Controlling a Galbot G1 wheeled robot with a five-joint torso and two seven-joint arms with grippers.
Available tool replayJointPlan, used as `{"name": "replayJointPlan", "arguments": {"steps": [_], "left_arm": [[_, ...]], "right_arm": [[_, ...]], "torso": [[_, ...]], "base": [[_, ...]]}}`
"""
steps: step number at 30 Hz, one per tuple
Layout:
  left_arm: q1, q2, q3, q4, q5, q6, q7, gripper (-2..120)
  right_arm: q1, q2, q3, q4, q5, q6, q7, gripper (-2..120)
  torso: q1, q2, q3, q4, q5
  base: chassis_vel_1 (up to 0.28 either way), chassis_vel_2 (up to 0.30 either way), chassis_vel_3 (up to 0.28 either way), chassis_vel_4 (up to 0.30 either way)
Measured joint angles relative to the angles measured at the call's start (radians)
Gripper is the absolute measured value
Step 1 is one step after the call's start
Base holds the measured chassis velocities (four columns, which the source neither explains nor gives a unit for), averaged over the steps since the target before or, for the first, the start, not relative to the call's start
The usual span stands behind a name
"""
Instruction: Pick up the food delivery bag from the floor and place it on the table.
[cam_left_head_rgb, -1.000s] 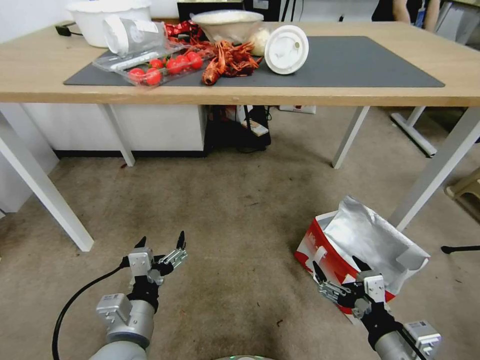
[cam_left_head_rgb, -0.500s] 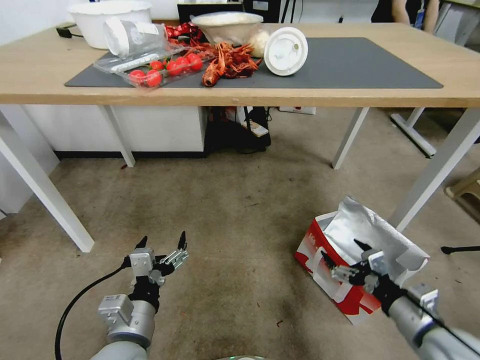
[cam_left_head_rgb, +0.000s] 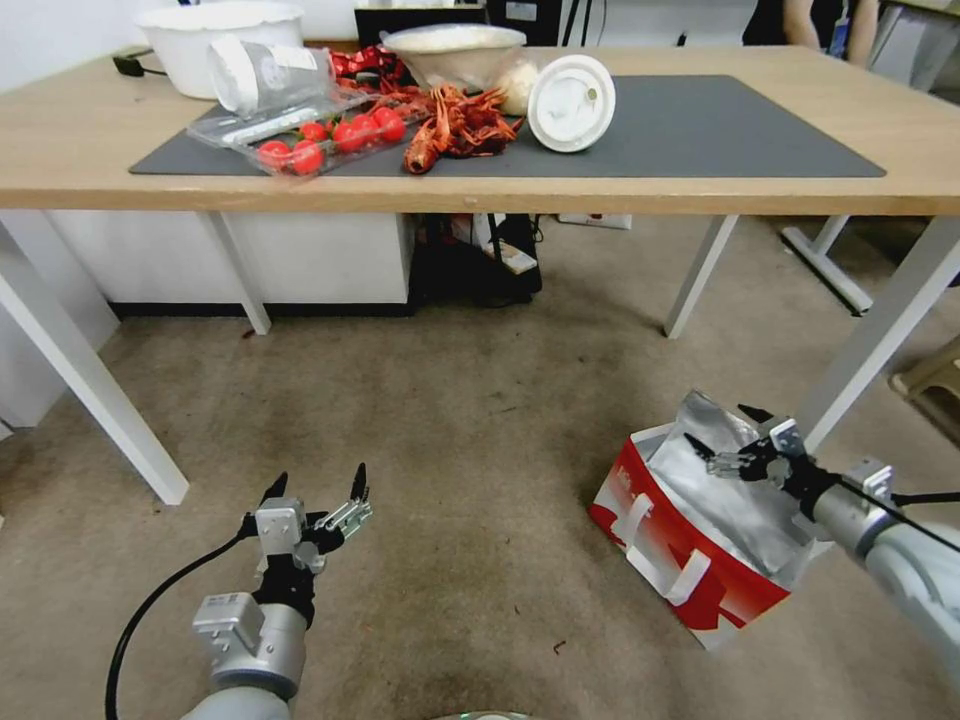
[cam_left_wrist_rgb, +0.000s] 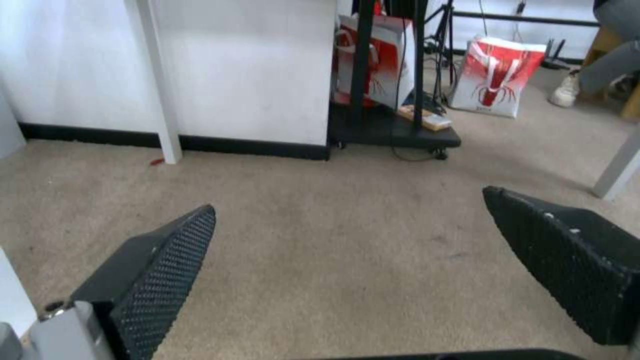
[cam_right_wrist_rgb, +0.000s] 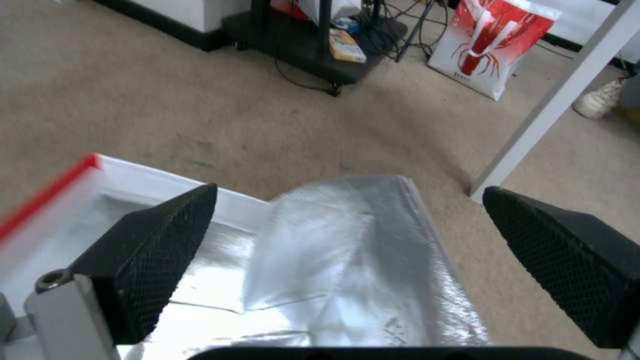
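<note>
Hovering over food delivery bag (cam_left_head_rgb: 700, 545): right gripper (cam_left_head_rgb: 728, 432), wide; wrist view shows foil (cam_right_wrist_rgb: 347, 260).

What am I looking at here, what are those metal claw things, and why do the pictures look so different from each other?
The claws are a wheeled robot's two grippers. The wide picture comes from a camera on its head, looking down at the floor and a table. The other two come from cameras on its wrists, so each looks out between its own black fingers. The right gripper is open above the mouth of a food delivery bag, a red and white bag with silver lining that stands on the carpet. It holds nothing yet. The left gripper is open too, idle over bare carpet. On the table lie a tray of cherry tomatoes, crayfish, bowls and a white lid.
</note>
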Motion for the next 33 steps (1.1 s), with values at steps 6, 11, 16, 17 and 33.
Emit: {"name": "replayJointPlan", "arguments": {"steps": [6,11,16,17,33], "left_arm": [[0.002,0.0,-0.008,-0.003,-0.001,-0.01,-0.009,100],[-0.003,-0.003,-0.012,0.003,-0.005,-0.012,-0.015,100],[-0.003,-0.008,-0.012,0.012,-0.005,-0.012,-0.015,100],[-0.003,-0.009,-0.012,0.015,-0.005,-0.014,-0.015,100],[-0.008,-0.02,-0.017,0.031,-0.002,-0.018,-0.015,100]], "right_arm": [[0.105,-0.021,-0.104,-0.091,-0.023,0.037,0.002,100],[0.213,-0.015,-0.197,-0.165,-0.089,0.059,0.007,100],[0.246,-0.015,-0.223,-0.191,-0.115,0.056,0.007,100],[0.256,-0.016,-0.231,-0.202,-0.123,0.052,0.006,100],[0.418,-0.001,-0.39,-0.366,-0.106,-0.01,-0.052,100]], "torso": [[0.0,0.0,0.0,-0.0001,-0.0002],[0.0,0.001,0.0,0.0002,-0.0002],[0.0,0.001,0.0,-0.0001,-0.0002],[0.0,0.001,0.0,0.0,-0.0003],[0.0,0.001,0.0,0.0,-0.0001]], "base": [[0.0,0.0,0.0,0.0],[0.0,0.0,0.0,0.0],[0.0,0.0,0.0,0.0],[0.0,0.0,0.0,0.0],[0.0,0.0,0.0,0.0]]}}
